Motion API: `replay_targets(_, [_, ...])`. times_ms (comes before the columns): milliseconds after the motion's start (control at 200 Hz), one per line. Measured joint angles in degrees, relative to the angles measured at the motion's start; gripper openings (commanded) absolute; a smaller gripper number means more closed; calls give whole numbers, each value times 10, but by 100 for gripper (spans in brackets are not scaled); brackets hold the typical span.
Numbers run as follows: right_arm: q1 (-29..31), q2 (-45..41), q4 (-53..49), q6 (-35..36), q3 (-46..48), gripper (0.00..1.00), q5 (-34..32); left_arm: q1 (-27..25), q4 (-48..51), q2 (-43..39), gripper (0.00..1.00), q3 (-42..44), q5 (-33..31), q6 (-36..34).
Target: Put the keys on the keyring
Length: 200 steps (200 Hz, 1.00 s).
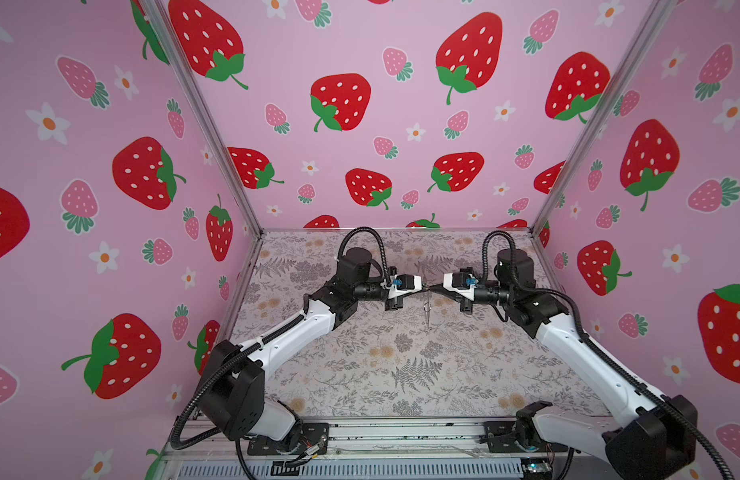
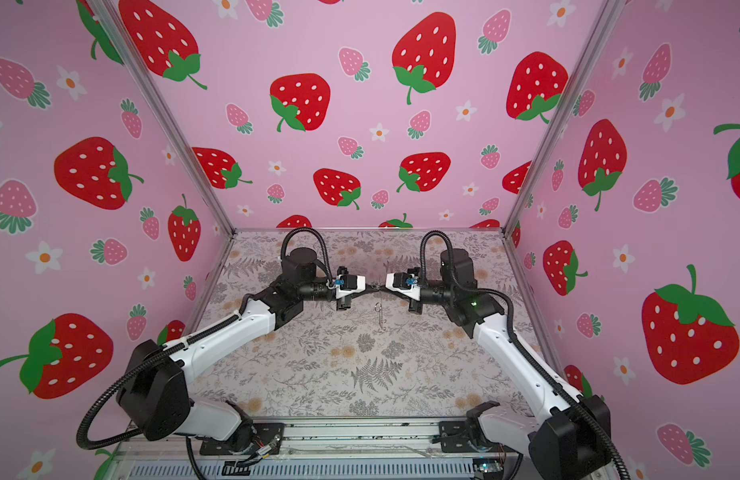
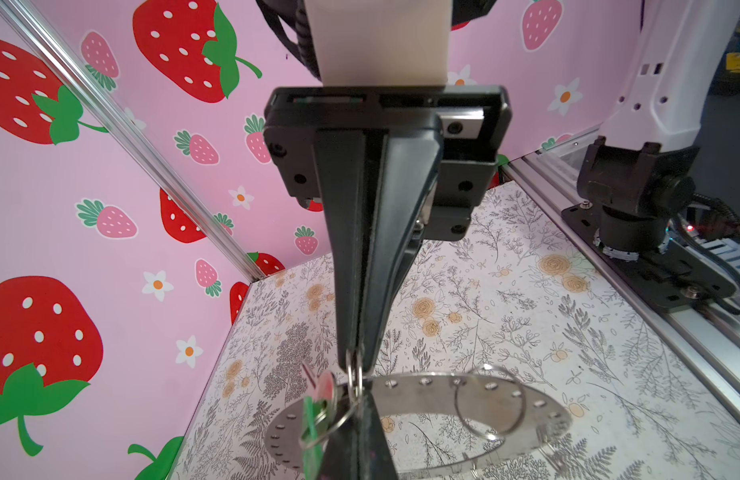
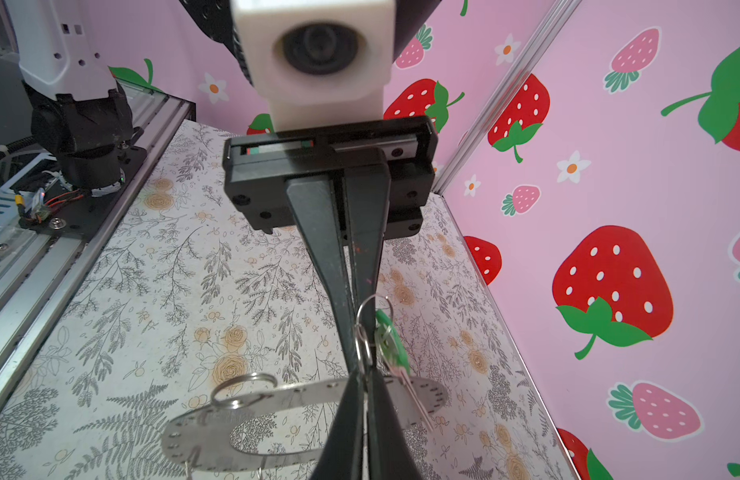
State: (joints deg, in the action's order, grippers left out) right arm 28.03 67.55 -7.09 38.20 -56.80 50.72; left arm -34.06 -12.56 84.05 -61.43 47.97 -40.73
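so the left jaws and right jaws are both pinched fully shut, tip to tip in mid-air, on the little wire loops [image 3: 351, 376] right beside the green-tagged keys [image 4: 391, 345], with the keyring [image 1: 427, 313] dangling edge-on underneath, above the desk [image 1: 401, 374].

**Left wrist view.** Clock positions are read on the face of the keyring [image 3: 547, 415], with 12 o'clock where the fingertips meet its rim. At 12 o'clock the left gripper [image 3: 362, 399], fingers pressed together, clamps the rim. Facing it, the right gripper [image 3: 353, 366], likewise closed, pinches a small wire loop [image 3: 348, 375]. At about 10 o'clock hang the keys [image 3: 318, 409], the green tag [image 3: 310, 428] partly hidden. At about 2 o'clock a larger wire loop [image 3: 490, 436] crosses the rim. Behind lies the floral table [image 3: 526, 291].
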Motion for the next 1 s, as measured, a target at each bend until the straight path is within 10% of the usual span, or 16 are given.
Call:
replay_targets(450, [0,3,4,-1,0,0,3,0,9,0,0,-4,-6,-10])
replay_targets(700, [0,3,6,-1,0,0,3,-1,7,0,35,-4,-18,-13])
replay_targets(1001, [0,3,7,-1,0,0,3,-2,5,-17,38,4,-40,-13])
